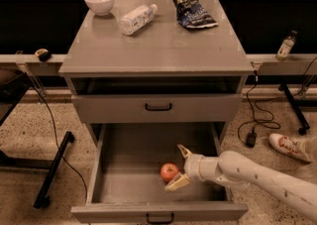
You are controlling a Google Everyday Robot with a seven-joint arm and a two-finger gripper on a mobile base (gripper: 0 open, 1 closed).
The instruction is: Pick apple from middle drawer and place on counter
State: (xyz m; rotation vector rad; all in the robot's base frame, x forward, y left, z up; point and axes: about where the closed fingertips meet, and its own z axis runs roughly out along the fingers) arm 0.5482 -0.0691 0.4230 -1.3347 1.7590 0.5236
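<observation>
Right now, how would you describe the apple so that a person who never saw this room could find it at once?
Look at the grey cabinet and its pulled-out bottom drawer. On the drawer floor, near the front, lies the apple, just left of the robot's open gripper. It is small, round and red; nothing else lies in the drawer.
</observation>
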